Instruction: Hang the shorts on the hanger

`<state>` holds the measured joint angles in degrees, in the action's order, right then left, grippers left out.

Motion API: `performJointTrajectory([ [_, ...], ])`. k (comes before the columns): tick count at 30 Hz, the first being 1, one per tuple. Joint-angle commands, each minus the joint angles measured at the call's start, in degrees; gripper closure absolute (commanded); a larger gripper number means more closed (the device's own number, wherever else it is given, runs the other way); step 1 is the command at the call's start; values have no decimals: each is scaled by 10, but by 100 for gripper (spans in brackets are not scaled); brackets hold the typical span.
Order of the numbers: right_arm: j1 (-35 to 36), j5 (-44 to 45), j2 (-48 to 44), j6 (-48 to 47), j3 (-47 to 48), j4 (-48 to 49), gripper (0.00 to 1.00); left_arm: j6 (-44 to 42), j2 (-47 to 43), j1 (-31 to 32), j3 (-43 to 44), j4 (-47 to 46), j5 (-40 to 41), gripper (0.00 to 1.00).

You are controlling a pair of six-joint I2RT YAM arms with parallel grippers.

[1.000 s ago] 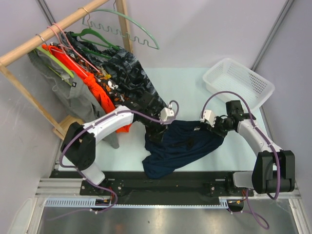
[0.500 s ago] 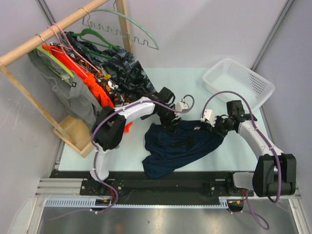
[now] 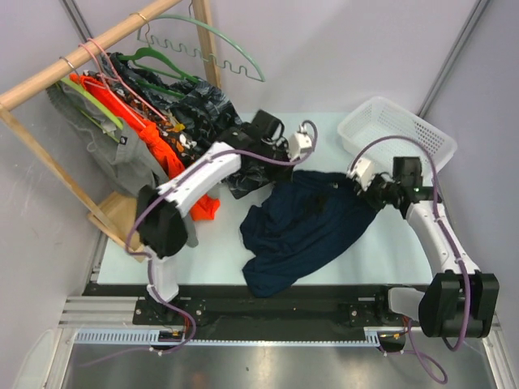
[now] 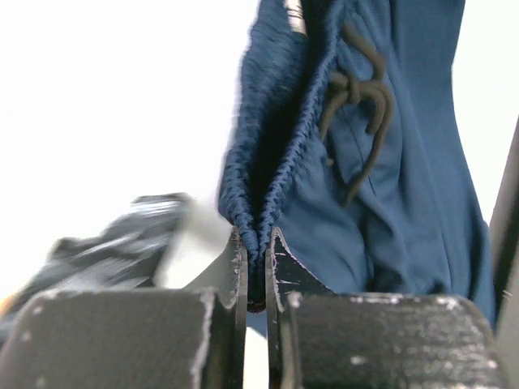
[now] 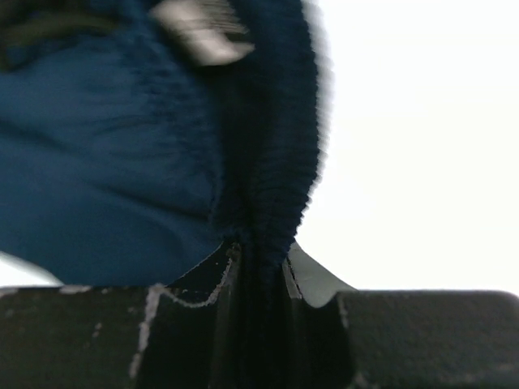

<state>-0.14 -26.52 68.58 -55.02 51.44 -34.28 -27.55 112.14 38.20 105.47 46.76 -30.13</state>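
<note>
While in both pincers [image 4: 256, 247] [image 5: 258, 255], shorts [image 3: 312, 223] over table [image 3: 324, 130].

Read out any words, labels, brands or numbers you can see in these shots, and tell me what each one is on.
No text is legible.
White label inside the shorts: blurred, no letters readable.
Small dark tag on the grey garment at the rack: too small to read.
Basket: no print visible.
</note>
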Motion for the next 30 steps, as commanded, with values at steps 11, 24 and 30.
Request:
performJointTrajectory([
  [11, -48, -84, -89, 110, 245, 194, 74, -50, -203, -6, 132, -47, 193, 100],
  [24, 0, -74, -151, 14, 297, 36, 78, 3, -308, 44, 60, -4, 161, 100],
  [30, 13, -64, -95, 5, 305, 0, 79, 11, -295, 34, -6, -38, 188, 100],
])
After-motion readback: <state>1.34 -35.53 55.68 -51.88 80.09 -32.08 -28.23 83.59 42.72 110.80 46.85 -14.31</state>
